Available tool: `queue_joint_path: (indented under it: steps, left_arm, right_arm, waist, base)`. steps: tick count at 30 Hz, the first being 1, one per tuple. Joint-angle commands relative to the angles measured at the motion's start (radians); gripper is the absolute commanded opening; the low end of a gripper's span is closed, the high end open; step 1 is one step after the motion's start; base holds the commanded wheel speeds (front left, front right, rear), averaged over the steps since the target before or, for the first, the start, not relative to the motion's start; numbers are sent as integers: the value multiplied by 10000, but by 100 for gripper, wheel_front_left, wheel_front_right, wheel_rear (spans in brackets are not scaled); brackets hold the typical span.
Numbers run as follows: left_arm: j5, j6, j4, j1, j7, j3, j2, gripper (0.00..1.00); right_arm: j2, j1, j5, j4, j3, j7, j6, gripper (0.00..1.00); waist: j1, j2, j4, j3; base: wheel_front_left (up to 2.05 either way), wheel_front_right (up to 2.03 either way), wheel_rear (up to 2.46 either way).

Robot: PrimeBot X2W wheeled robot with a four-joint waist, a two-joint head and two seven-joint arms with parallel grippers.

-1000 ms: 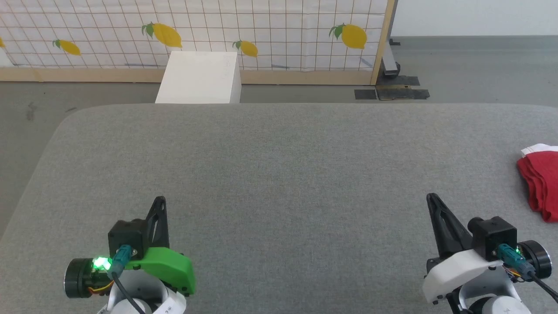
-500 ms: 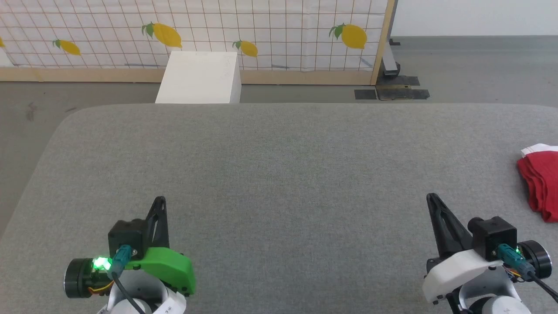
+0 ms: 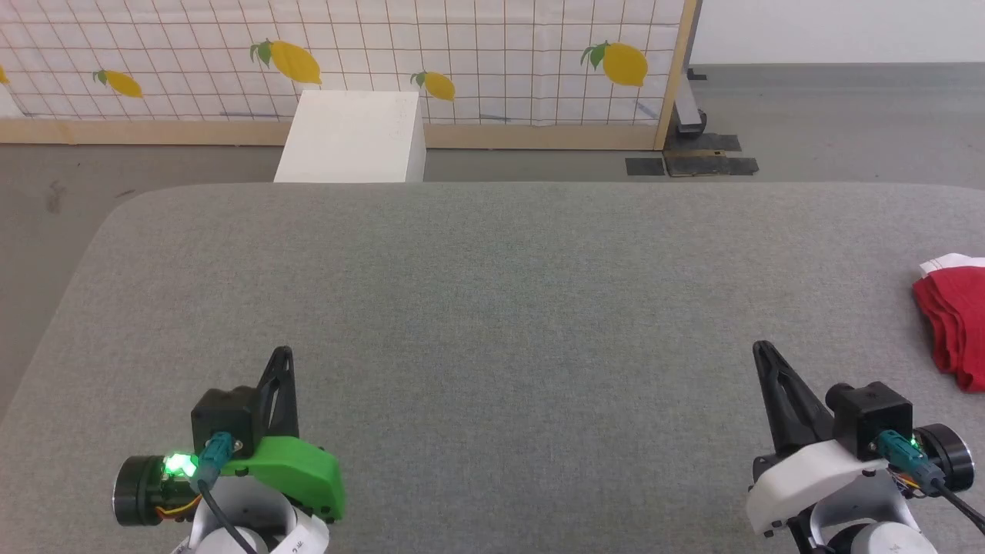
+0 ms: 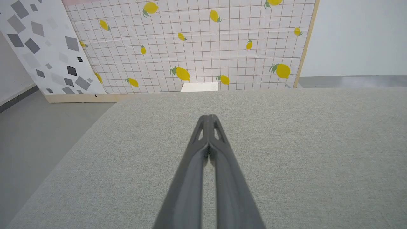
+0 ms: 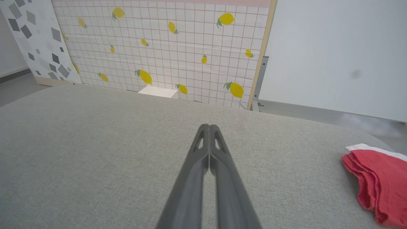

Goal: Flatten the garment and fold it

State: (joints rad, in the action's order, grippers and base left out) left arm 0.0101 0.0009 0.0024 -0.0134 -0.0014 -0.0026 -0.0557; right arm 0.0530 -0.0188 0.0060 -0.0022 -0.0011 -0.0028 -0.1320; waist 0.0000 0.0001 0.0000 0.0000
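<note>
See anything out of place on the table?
The red shorts lie bunched in folds near the table's right edge, off centre and cut off by the head view's border. Nothing else stands out.

A grey fabric-covered desk spans the lower frame; a white box stands at upper left before a lemon-patterned panel.

Matt grey woven cloth surface beneath the jaws, thin red cloth garment right of them, smooth dark plastic fingers
</note>
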Motion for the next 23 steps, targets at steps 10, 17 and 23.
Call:
queue_joint_path:
  steps: [10, 17, 23]
  left_arm:
    - [-101, -9, -24, 134, 14, 26, 55, 0]
    - [-101, -9, -24, 134, 14, 26, 55, 0]
    - [-101, -9, -24, 134, 14, 26, 55, 0]
  right_arm:
    - [-28, 188, -60, 22, 11, 28, 13, 0]
    - [-28, 188, -60, 22, 11, 28, 13, 0]
    - [-28, 188, -60, 22, 11, 28, 13, 0]
  waist:
    - [0, -1, 0, 0]
    - [0, -1, 0, 0]
    - [0, -1, 0, 0]
  base:
    - [0, 0, 0]
    - [0, 0, 0]
    - [0, 0, 0]
